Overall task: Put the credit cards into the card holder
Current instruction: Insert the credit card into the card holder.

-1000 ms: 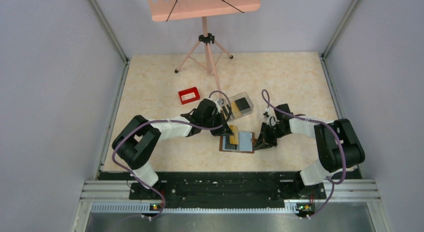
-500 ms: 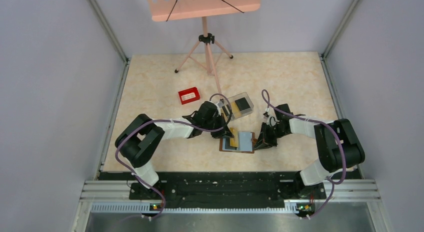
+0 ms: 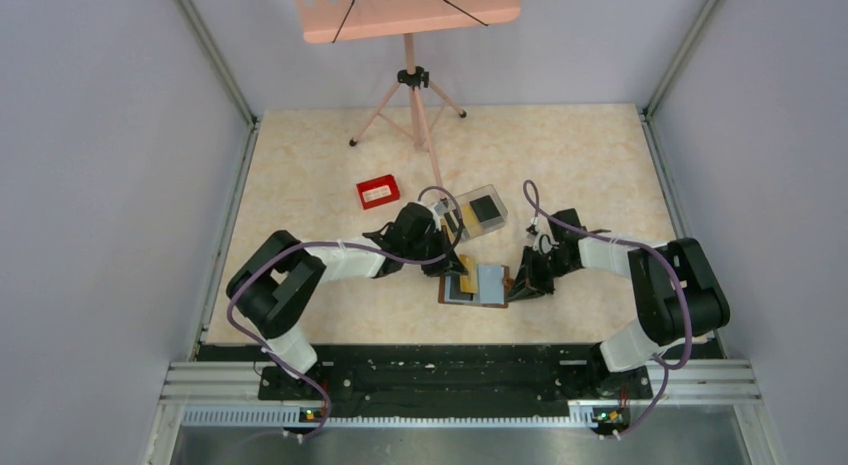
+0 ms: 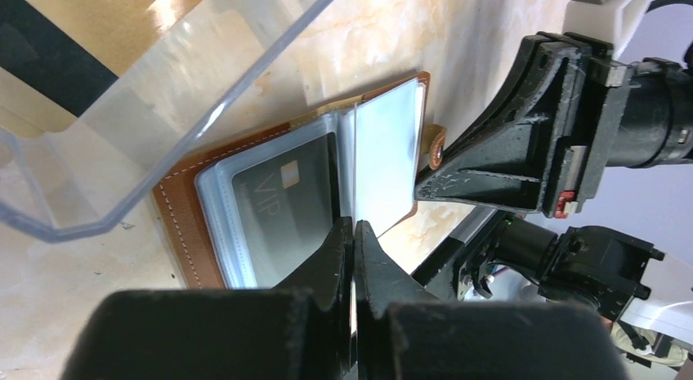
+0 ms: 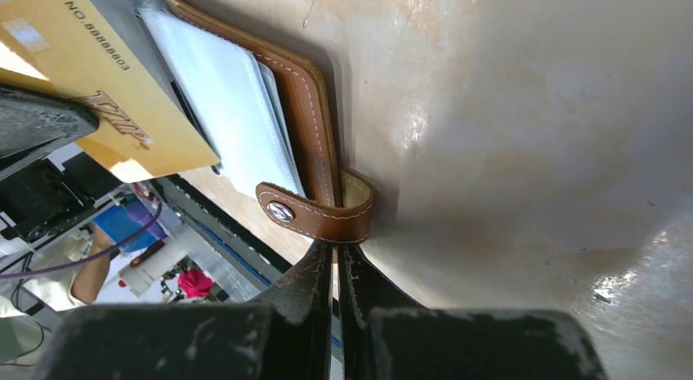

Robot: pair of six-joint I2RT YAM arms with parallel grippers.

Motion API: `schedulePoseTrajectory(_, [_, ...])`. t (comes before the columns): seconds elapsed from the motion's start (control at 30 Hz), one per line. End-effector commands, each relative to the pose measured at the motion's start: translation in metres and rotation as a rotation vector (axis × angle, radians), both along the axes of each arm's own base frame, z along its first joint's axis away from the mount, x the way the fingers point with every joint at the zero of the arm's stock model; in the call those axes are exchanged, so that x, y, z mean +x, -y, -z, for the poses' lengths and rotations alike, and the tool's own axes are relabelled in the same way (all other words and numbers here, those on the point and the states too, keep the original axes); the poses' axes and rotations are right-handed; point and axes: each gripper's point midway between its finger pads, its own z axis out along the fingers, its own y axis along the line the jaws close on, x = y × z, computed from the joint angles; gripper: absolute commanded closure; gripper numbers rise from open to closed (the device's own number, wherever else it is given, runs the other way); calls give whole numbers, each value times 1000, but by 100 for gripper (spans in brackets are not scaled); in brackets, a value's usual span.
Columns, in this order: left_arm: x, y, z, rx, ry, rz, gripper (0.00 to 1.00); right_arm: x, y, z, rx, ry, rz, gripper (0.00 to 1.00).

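The card holder (image 3: 487,283) lies open and flat on the table (image 3: 560,155), near the front, right between the two grippers. It is open so a card can slide into its see-through pockets. One dark card (image 4: 282,204) already sits in a pocket.

A yellow card (image 5: 106,94) hangs just over the open pockets. The left gripper (image 4: 353,233) has its fingers pressed together, and it looks like it is pinching this card by one edge. I think it is lining the card up with a pocket.

The right gripper (image 5: 336,257) is on the other side. Its fingers are pressed together too, with the tips right at the little brown strap (image 5: 315,215). I cannot tell if they nip the strap. It seems to be there so the card holder does not slide.

Behind is a clear box (image 3: 468,221) with a black card (image 3: 485,207) inside, waiting its turn. A red tray (image 3: 378,192) sits farther off.
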Motion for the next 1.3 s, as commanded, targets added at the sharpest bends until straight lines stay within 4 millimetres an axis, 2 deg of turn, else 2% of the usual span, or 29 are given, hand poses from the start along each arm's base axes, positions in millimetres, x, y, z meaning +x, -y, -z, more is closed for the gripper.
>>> schedulePoseTrajectory(0.0, [6, 4, -28, -50, 78, -14, 100, -6, 5, 7, -37, 5, -15, 100])
schedulePoseTrajectory(0.13, [7, 2, -30, -41, 90, -19, 100, -7, 5, 7, -37, 4, -15, 100])
schedulePoseTrajectory(0.43, [4, 3, -8, -12, 41, -1, 100, -7, 5, 7, -39, 5, -16, 100])
schedulePoseTrajectory(0.73, [1, 6, 1, 7, 19, 15, 100, -7, 5, 8, -39, 4, -16, 100])
schedulePoseTrajectory(1.07, [-14, 21, 5, -42, -28, 46, 100, -8, 5, 8, -41, 1, -14, 100])
schedulePoseTrajectory(1.27, [-19, 20, 11, -39, -63, 35, 100, -9, 6, 8, -42, 5, -14, 100])
